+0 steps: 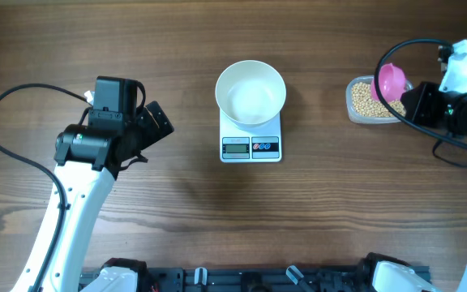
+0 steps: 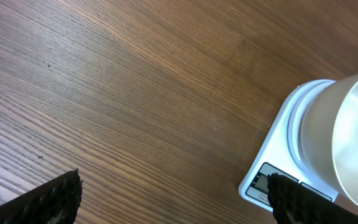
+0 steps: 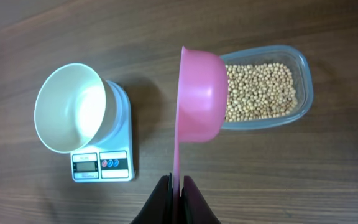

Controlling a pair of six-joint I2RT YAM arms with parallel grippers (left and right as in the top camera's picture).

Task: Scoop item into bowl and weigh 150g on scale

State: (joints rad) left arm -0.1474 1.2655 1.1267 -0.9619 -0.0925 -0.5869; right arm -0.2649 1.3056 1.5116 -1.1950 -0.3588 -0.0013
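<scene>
At tabletop [image 1: 177, 211] centre: bowl [image 1: 250, 93] sits on scale [image 1: 250, 148].
Beans [image 1: 365, 99]: in clear tub [image 1: 352, 111], 3 o'clock of scale.
Left end effector [image 1: 154, 123]: wide, empty, 9 o'clock of scale.
Right end effector [image 3: 178, 186]: pinching pink scoop [image 3: 201, 93] above tub.

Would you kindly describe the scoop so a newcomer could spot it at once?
From the white scale in the middle of the table, look far right to the clear tub of beans. The scoop is held over it, handle pinched between the jaws of the right gripper. Nothing else there is bright pink.
</scene>
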